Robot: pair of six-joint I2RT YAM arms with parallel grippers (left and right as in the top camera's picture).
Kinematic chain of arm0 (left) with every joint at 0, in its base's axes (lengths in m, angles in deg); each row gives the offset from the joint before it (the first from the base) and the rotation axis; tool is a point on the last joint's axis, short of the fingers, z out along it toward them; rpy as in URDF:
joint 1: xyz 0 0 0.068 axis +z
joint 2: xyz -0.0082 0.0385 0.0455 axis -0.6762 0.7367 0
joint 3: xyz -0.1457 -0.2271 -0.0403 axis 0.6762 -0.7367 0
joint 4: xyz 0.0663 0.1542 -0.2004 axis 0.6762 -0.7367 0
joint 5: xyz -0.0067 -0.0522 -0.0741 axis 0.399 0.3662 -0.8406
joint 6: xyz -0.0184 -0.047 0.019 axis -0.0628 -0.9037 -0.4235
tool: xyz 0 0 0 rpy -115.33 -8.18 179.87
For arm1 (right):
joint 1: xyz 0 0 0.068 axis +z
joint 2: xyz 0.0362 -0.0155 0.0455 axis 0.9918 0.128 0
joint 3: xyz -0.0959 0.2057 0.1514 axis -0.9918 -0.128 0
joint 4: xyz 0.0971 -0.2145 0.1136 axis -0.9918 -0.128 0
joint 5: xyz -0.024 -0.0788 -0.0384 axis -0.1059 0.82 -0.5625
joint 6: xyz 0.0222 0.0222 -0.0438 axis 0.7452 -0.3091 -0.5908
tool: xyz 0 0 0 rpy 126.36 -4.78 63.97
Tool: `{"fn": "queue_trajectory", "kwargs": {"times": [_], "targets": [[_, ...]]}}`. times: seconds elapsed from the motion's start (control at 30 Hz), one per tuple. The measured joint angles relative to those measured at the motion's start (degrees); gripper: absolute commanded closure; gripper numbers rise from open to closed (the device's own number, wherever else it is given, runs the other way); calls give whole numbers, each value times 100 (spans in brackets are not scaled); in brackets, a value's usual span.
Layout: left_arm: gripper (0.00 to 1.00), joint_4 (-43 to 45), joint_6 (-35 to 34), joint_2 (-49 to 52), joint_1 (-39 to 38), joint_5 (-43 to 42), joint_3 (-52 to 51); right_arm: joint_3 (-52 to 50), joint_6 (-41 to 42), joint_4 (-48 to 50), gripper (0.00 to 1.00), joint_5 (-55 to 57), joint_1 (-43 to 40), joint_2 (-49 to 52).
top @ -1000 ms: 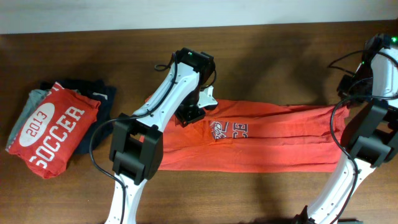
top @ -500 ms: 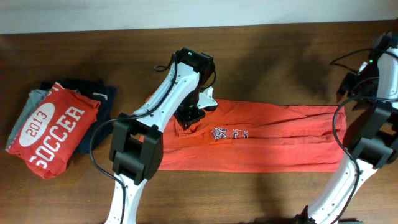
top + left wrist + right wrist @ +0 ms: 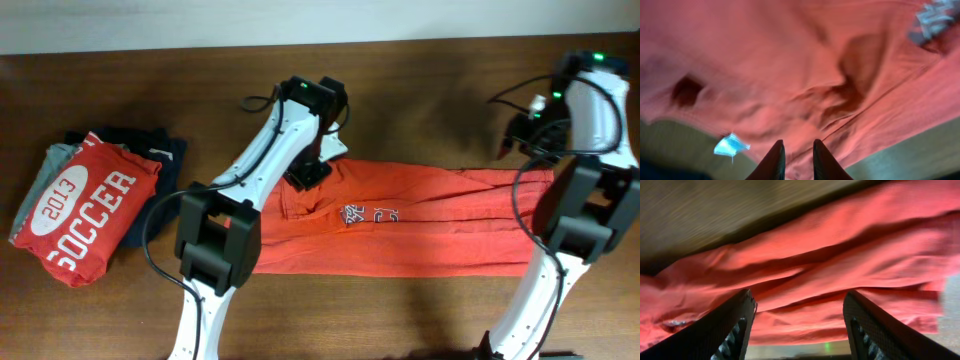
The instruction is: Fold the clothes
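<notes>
Progress: T-shirt (image 3: 420, 245) on table (image 3: 400, 320), centre to right, flattened into long strip, print (image 3: 365, 213) facing up. Judged: lengthwise folding done, crosswise folds left, far edge rumpled near collar end. Off to left, well apart, folded pile (image 3: 90, 205).

Pose: left gripper (image 3: 795, 150) low over strip's far-left corner, arm stretched across cloth, jaws narrowly parted, nothing seen pinched. At far-right end, right gripper (image 3: 799, 300) just above cloth, arm arched forward, jaws wide, empty.
</notes>
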Motion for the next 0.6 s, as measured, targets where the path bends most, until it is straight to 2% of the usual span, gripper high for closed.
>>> {"fn": "queue_trajectory", "kwargs": {"times": [0.1, 0.2, 0.3, 0.47, 0.6], "targets": [[80, -153, -575, 0, 262, 105, 444, -24, 26, -48, 37, 37, 317, 0], [66, -114, -1023, -24, 691, 81, 1158, -118, 179, -48, 37, 219, 577, 0], [65, 55, -1172, -151, 1121, -212, 1685, -291, 417, -52, 37, 459, 710, 0], [65, 385, -789, -459, 1519, -1226, 1932, -769, 708, -96, 48, 664, 745, 0], [70, 1003, -487, -516, 1408, -1805, 1327, -1064, 868, -111, 61, 741, 719, 0]]}}
